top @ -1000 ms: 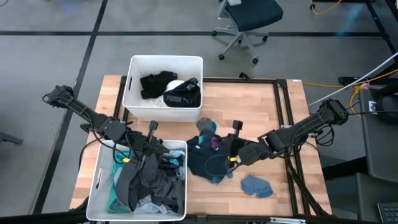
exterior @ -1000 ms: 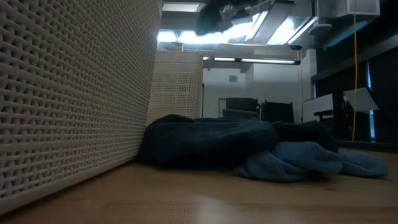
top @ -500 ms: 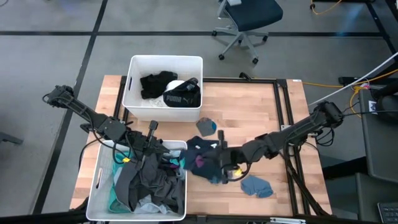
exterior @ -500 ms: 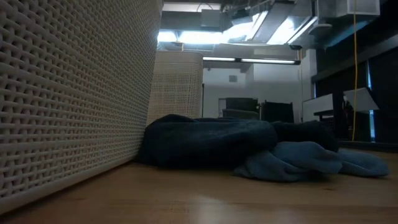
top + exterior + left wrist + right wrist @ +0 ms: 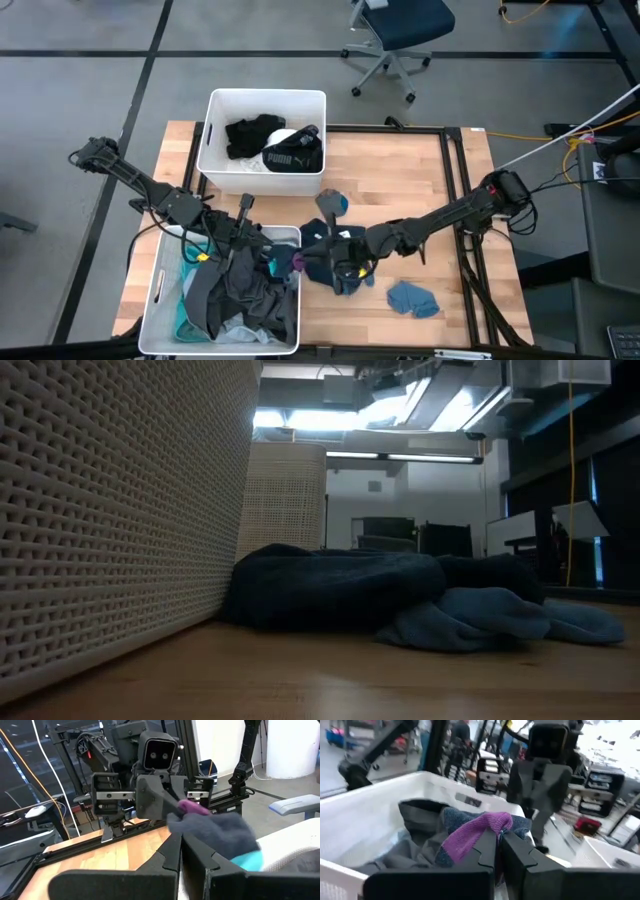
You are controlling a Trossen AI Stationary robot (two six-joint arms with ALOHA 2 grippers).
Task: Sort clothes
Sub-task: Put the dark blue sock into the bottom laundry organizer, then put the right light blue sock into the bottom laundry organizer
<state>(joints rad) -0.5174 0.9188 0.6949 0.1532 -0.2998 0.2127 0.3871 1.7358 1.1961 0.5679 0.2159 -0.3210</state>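
Wooden table (image 5: 400, 165) carries two white bins. The far bin (image 5: 263, 100) holds black clothes, one with PUMA letters (image 5: 292, 158). The near bin (image 5: 165, 290) on the left is full of grey and teal clothes (image 5: 235, 300). A dark blue pile (image 5: 330, 268) lies on the table just right of it, and a small blue piece (image 5: 412, 298) lies further right. The right gripper (image 5: 498, 840) is at the near bin's right edge, jaws clamped on a purple and grey sock (image 5: 475, 832). The left gripper (image 5: 238, 245) is over the near bin, its jaws together.
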